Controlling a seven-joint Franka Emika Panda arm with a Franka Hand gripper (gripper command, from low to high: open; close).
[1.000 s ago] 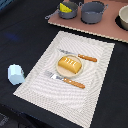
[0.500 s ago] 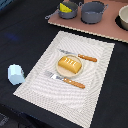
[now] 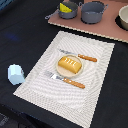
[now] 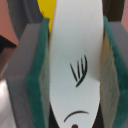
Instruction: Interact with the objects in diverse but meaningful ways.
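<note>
In the wrist view my gripper (image 4: 75,70) is shut on the white fish-shaped piece (image 4: 77,50), held between green padded fingers (image 4: 36,80). Something yellow (image 4: 46,9) shows behind it. The arm does not show in the exterior view. There, the golden-brown bread loaf (image 3: 69,64) lies on a small plate in the middle of a striped placemat (image 3: 95,45). The pale blue rounded-top block (image 3: 15,74) stands on the dark table at the exterior view's left. The yellow cheese wedge (image 3: 65,8) sits in a grey pot (image 3: 70,12) at the back.
A knife (image 3: 80,56) and a fork (image 3: 65,79) with wooden handles lie on either side of the loaf. A second grey pot (image 3: 92,11) and a white bowl (image 3: 123,17) stand on a pinkish board (image 3: 107,31) at the back.
</note>
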